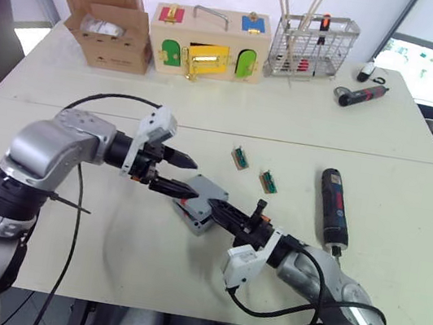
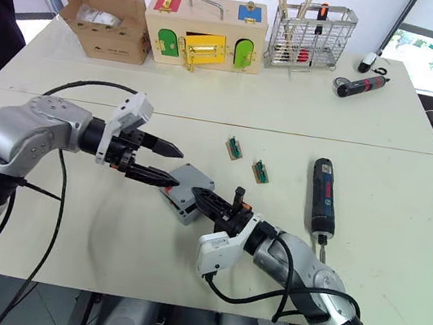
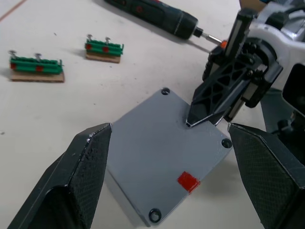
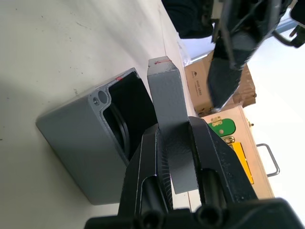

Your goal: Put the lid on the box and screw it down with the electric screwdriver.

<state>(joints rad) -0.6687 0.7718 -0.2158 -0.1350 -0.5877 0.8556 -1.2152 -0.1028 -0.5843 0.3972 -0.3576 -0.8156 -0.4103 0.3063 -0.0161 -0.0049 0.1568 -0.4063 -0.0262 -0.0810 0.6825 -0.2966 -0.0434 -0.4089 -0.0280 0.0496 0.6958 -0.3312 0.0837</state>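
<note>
The grey lid (image 3: 162, 152), with a small red mark and corner screw holes, is tilted over the open grey box (image 4: 71, 138) at the table's middle. My right gripper (image 1: 214, 206) is shut on the lid's edge, coming from the near right. In the right wrist view the lid stands edge-on above the box's hollow. My left gripper (image 1: 193, 177) is open just left of the lid, its fingers (image 3: 86, 176) straddling it without touching. The black electric screwdriver (image 1: 332, 210) lies on the table to the right, apart from both grippers.
Two small green terminal blocks (image 1: 239, 158) (image 1: 268, 181) lie just behind the box. Along the far edge stand a cardboard carton (image 1: 107, 21), a wooden latch box (image 1: 209, 44) and a wire basket (image 1: 313, 46). A smaller red-and-black driver (image 1: 359, 93) lies far right.
</note>
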